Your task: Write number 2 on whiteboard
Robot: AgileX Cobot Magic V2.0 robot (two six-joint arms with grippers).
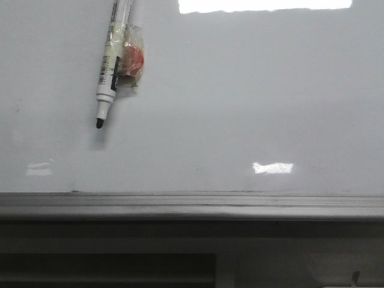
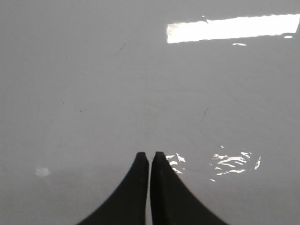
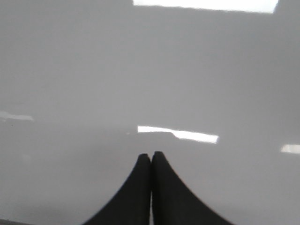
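Whiteboard [image 1: 240, 108] blank, no number 2 yet. Uncapped marker [image 1: 111, 63] lying near far-left corner, tip toward near edge, untouched. Left gripper [image 2: 150, 155] and right gripper [image 3: 151, 154] clenched empty, hovering over board.

I see a dark cabinet front [image 1: 108, 264] low in the front view, and bright ceiling-light glare [image 1: 264, 5] above.

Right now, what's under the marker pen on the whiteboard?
Under the marker pen there is only bare whiteboard and a faint shadow near its black tip. A red-orange piece in clear wrap sits against its barrel. No written stroke shows; anything directly beneath the barrel is hidden.
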